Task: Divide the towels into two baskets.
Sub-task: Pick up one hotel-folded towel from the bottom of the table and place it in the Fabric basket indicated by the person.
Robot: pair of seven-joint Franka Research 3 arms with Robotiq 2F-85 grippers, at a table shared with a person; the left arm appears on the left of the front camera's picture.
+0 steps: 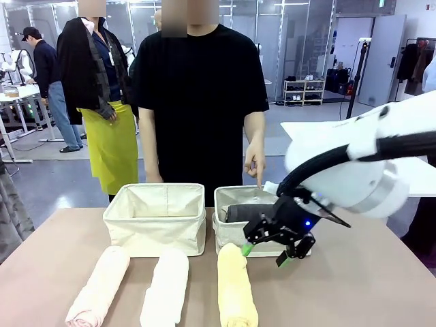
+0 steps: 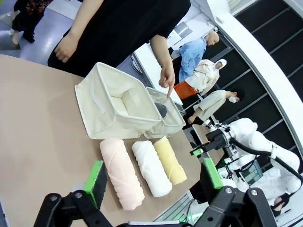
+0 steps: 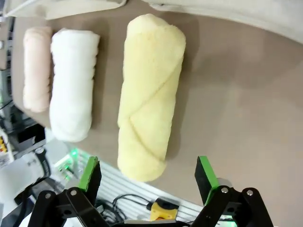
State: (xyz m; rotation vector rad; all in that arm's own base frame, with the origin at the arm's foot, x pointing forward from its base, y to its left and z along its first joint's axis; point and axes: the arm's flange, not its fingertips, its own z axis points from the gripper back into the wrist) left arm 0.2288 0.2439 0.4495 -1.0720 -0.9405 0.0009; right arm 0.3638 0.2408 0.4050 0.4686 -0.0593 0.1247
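Three rolled towels lie side by side on the table in front of the baskets: pink point(image 1: 99, 286), white point(image 1: 165, 286) and yellow point(image 1: 236, 289). A dark grey towel point(image 1: 244, 212) lies inside the right basket point(image 1: 228, 238). Nothing shows inside the left basket point(image 1: 155, 235). My right gripper point(image 1: 266, 255) hangs open well above the table near the yellow towel point(image 3: 150, 94), which is not between its fingers point(image 3: 90, 172). My left gripper point(image 2: 154, 182) is open and holds nothing, well above the towels, pink point(image 2: 122, 172) and white point(image 2: 151, 168).
A person in black stands at the far side, and one hand point(image 1: 255, 163) points a finger down into the right basket. Bare tabletop point(image 1: 354, 286) lies to the right of the yellow towel. Other people stand farther back.
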